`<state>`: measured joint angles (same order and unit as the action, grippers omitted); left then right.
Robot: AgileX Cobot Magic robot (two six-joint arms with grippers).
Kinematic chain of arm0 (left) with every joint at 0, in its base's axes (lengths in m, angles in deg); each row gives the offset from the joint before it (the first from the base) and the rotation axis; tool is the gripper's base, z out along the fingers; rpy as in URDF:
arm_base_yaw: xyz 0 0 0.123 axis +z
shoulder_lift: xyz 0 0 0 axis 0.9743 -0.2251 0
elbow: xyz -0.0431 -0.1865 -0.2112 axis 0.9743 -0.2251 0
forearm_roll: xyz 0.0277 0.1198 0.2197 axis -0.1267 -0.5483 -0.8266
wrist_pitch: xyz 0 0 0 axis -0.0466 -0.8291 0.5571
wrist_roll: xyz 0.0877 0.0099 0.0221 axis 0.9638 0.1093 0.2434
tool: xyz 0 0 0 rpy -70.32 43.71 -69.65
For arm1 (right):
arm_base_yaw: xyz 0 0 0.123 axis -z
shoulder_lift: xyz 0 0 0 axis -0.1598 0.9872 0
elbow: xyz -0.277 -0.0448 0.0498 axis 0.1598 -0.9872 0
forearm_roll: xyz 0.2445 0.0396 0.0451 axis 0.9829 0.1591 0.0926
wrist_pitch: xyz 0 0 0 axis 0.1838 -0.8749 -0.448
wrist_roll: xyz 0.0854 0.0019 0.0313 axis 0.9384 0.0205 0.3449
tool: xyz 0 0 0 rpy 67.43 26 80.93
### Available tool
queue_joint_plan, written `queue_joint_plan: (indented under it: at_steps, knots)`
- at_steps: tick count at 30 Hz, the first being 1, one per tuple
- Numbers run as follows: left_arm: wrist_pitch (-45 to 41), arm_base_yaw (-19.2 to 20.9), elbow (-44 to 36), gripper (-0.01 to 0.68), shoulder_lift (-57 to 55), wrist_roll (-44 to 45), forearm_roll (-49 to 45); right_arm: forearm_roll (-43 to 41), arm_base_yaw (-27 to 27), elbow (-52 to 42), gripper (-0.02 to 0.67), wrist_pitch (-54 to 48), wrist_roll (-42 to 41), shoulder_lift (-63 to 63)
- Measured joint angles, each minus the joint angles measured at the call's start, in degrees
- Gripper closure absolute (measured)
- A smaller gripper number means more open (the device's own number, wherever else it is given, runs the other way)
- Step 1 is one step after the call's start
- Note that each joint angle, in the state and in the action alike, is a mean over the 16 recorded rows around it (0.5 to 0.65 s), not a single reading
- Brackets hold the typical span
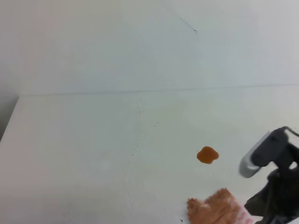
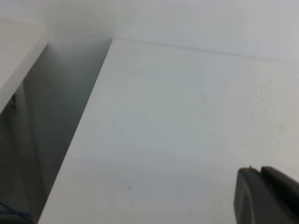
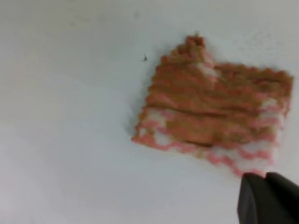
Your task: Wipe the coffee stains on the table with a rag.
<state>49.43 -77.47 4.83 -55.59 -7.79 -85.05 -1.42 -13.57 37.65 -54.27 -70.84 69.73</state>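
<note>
Nearest the lower edge of the exterior high view, the rag (image 1: 218,208) lies flat on the table (image 1: 84,154), pink-and-white checked with broad brown-orange patches and a zigzag hem; the right wrist view shows it (image 3: 215,108) blurred, just ahead of a dark fingertip. Just beside it to the right stands the right gripper (image 1: 275,191), dark with a grey housing, apart from the cloth; whether its jaws are parted cannot be told. Only a dark corner of the left gripper (image 2: 268,196) shows, so its state cannot be told either. Farther back, near the rag but not touching, sits the coffee stain (image 1: 207,155), a small glossy orange-brown blob. No writing or labels are legible anywhere.
</note>
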Motion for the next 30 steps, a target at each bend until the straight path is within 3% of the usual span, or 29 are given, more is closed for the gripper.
queue_joint_plan:
  at_steps: [7,16,23,30]
  knots:
    - [0.00,0.00,0.00,0.675,0.00,0.00,0.00,-3.52,-7.84,4.84,0.430,3.04,1.41,13.19]
    - [0.00,0.00,0.00,0.675,0.00,0.00,0.00,-8.10,-11.48,10.92,0.270,4.64,1.48,26.49]
    - [-0.06,0.00,0.00,0.675,0.00,0.00,0.00,-10.40,-12.01,12.74,0.284,5.25,1.20,31.99]
    - [0.06,0.00,0.00,0.675,0.00,0.00,0.00,-10.97,-12.01,13.26,0.391,5.63,0.60,34.03]
